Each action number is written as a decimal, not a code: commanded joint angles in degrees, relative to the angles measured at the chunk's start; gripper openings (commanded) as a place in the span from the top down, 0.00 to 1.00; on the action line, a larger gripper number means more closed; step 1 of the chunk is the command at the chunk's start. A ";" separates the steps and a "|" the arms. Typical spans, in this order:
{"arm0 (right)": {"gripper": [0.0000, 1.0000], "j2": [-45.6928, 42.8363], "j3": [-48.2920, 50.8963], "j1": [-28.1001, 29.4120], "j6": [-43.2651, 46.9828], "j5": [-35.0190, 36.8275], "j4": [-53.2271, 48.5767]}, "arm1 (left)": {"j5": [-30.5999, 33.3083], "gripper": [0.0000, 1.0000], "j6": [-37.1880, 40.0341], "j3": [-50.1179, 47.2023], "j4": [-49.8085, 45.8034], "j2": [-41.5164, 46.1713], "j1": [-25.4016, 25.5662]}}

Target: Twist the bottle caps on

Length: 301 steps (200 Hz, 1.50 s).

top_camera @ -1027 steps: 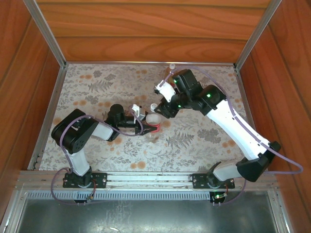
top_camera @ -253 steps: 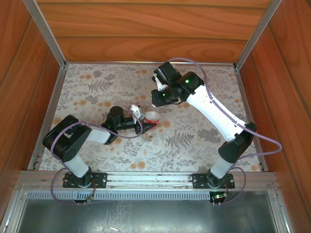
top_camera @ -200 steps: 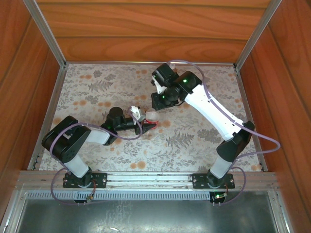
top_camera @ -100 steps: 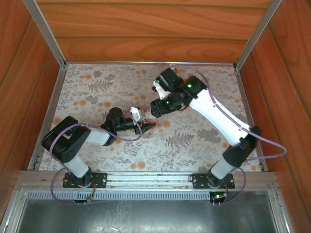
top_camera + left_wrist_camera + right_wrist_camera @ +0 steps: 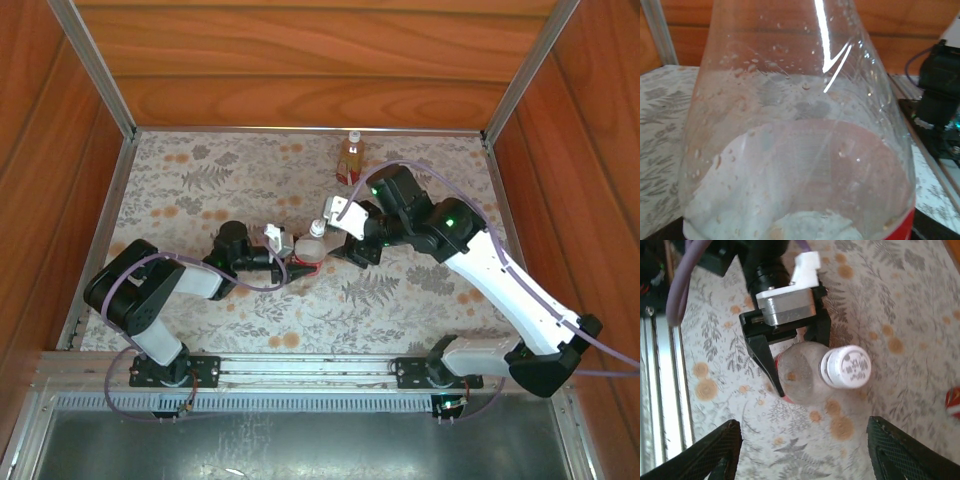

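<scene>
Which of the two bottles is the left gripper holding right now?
The red-labelled bottle, clamped in the left gripper; the amber bottle stands alone by the far wall.

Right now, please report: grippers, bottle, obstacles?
Left gripper shut on red-label bottle, upright. Right gripper open above cap. Cap on neck. Amber bottle far edge, apart.

Red-label btl upright w/ cap on; amber btl upright, far edge.
</scene>
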<state>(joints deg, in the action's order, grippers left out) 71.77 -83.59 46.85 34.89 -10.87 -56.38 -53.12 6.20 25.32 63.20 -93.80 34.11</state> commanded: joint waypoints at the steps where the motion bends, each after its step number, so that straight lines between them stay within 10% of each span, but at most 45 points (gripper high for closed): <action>1: 0.30 2.92 -4.05 -0.88 17.00 -6.16 -4.99 | -5.94 0.39 1.00 -1.39 -3.20 0.87 -0.53; 301: 0.61 28.94 -29.08 -4.22 21.52 -14.97 -24.91 | -7.97 0.39 6.46 -3.07 -8.97 4.50 -3.06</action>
<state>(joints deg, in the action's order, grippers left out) 99.81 -111.24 43.00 54.61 -24.14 -79.00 -60.31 11.16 23.40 57.67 -89.95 31.51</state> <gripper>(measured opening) 0.398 0.610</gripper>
